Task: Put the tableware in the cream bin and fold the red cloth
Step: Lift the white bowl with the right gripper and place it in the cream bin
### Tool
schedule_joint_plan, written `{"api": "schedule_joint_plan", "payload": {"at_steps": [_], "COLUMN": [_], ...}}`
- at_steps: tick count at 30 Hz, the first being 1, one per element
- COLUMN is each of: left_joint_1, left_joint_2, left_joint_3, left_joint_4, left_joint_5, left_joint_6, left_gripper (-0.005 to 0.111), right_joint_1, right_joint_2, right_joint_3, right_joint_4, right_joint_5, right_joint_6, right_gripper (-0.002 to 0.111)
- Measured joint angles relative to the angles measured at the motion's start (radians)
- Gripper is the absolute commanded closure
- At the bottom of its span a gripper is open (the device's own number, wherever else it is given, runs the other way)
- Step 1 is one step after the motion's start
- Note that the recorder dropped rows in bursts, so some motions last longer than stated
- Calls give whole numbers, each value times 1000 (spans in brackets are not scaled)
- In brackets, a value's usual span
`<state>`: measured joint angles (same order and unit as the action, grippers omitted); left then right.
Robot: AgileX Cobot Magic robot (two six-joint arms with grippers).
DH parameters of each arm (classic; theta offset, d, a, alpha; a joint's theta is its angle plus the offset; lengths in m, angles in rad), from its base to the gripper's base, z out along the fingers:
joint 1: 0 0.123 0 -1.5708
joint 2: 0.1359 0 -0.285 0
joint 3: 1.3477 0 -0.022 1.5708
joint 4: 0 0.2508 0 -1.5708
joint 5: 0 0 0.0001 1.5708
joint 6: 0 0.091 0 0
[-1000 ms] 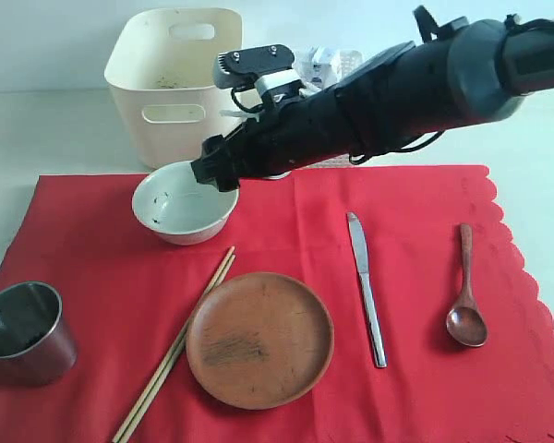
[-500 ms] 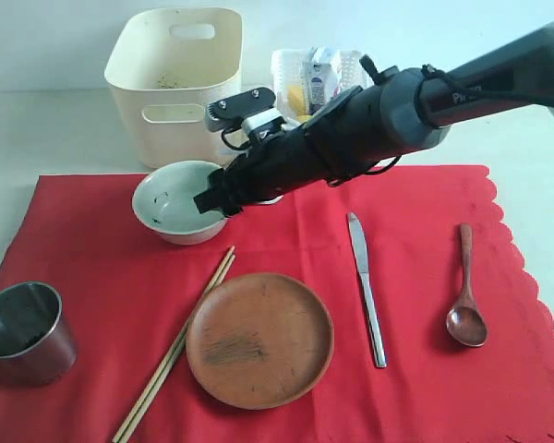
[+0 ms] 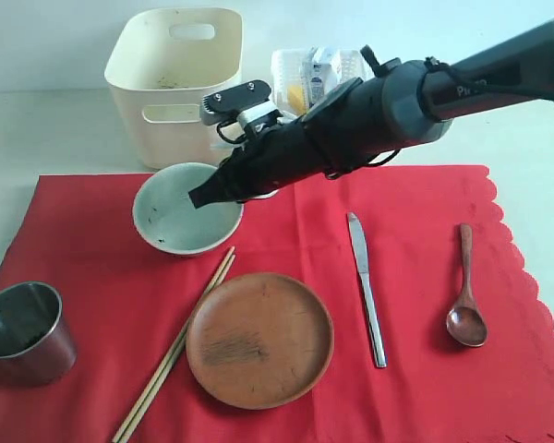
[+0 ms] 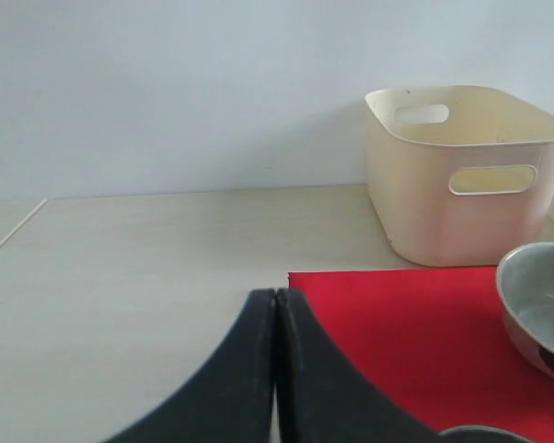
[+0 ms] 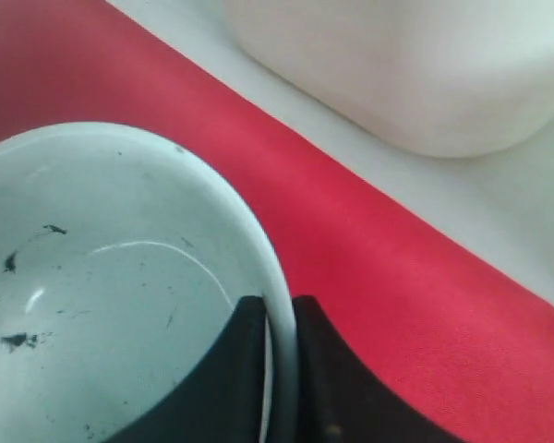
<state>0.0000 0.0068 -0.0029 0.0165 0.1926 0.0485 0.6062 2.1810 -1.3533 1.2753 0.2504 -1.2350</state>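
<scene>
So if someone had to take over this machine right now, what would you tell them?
Right gripper: shut on the pale bowl at its rim, in front of the cream bin.
Left gripper: shut, empty, near a corner of the red cloth.
Lying loose on the cloth: steel cup, chopsticks, wooden plate, knife, wooden spoon.
Done: bowl gripped; nothing binned yet.
Left: bowl into the bin, then the other five pieces, then fold the cloth.
</scene>
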Motion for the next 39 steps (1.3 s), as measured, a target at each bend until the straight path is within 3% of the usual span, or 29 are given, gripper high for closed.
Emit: {"api": "schedule_joint_plan", "payload": {"at_steps": [13, 19, 28, 34, 37, 39], "left_joint_1": [0, 0, 0, 0, 0, 0], "left_joint_2": [0, 0, 0, 0, 0, 0], "left_joint_3": [0, 0, 0, 0, 0, 0], "left_joint_4": [0, 0, 0, 0, 0, 0], "left_joint_5": [0, 0, 0, 0, 0, 0], "left_joint_6": [0, 0, 0, 0, 0, 0], "left_gripper": [106, 106, 106, 106, 106, 106], "right_joint_1": [0, 0, 0, 0, 1, 1], "right_joint_2": [-164, -219, -213, -41, 21, 36], "right_joint_3": [0, -11, -165, -322, -365, -378], "right_joint_4": [-15, 37, 118, 162, 162, 164], "right_joint_5": [8, -83, -227, -270, -321, -358], "right_joint_6": [54, 54, 55, 164, 202, 211], "right_gripper": [108, 108, 108, 108, 100, 86]}}
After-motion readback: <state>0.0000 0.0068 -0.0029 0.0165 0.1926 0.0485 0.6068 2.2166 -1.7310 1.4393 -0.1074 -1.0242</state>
